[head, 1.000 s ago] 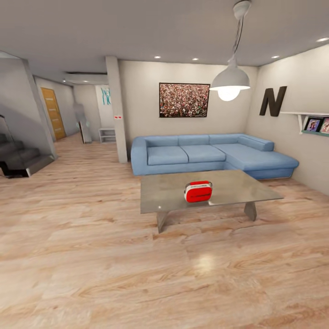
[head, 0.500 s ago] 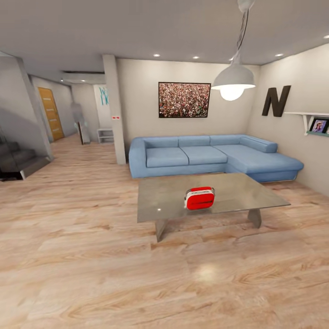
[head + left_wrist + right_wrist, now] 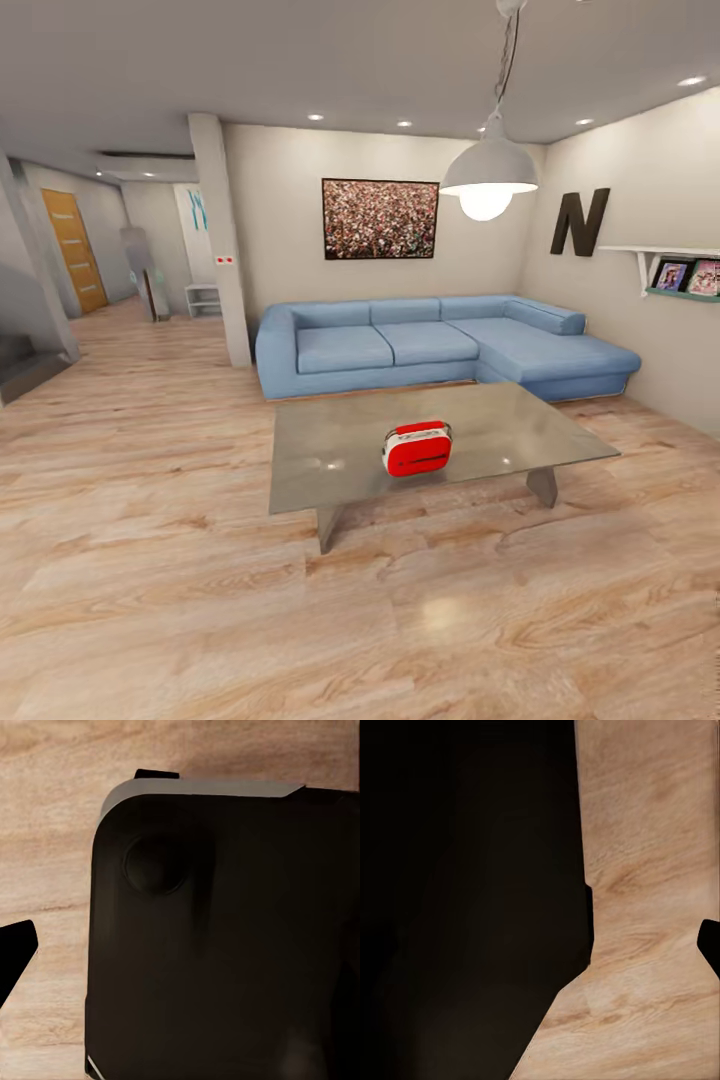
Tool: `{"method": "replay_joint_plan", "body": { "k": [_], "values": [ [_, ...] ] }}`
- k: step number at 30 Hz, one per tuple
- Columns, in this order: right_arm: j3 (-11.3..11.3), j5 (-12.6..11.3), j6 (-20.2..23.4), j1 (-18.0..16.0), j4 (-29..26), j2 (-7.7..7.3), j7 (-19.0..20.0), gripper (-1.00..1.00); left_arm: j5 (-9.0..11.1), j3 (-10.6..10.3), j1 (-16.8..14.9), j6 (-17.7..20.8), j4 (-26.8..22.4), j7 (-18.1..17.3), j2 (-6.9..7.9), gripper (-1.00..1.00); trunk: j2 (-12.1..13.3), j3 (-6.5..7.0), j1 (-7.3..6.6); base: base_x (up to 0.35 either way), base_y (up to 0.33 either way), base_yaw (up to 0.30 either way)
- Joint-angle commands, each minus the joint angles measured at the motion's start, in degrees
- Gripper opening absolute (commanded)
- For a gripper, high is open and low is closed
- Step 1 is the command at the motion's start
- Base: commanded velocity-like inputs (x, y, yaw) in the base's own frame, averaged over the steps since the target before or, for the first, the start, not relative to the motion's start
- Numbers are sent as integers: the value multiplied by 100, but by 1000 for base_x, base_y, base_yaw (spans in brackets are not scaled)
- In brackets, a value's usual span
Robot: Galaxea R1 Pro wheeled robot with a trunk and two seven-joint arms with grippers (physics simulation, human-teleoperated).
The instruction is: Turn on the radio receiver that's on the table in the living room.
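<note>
— Wood floor (image 3: 200,620) stretches ahead; are we still on the approach?

— I'd judge so. The table (image 3: 330,470) stands beyond, the radio receiver (image 3: 417,449) near its front edge, the blue sofa (image 3: 440,345) behind. Next: roll closer, then reach for it.

— Grippers?

— Can't tell their opening. No containers.

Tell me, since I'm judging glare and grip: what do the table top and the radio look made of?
The table top looks like polished metal or glass: grey, glossy, mirroring ceiling lights. The radio receiver looks like smooth red plastic with white trim, though a render leaves that open.
</note>
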Motion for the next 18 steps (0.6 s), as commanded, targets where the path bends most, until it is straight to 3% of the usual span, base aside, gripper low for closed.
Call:
{"method": "replay_joint_plan", "body": {
  "k": [1, 12, 18],
  "values": [
    [1, 0, -1, 0, 0, 0, 0, 100, -1, -1, 0, 0, 0, -1, 1, 100, 0, 3, 0, 317, -96, -283],
    [2, 4, -4, 0, -1, 2, 0, 100, -10, -2, 0, 0, 0, 7, -6, 100, 0, 28, 0, 302, -113, -276],
    [3, 11, -4, 0, -1, 9, -42, 100, -6, -2, 0, 0, 0, 7, -6, 100, 0, 29, 0, 284, -155, -68]
  ]
}}
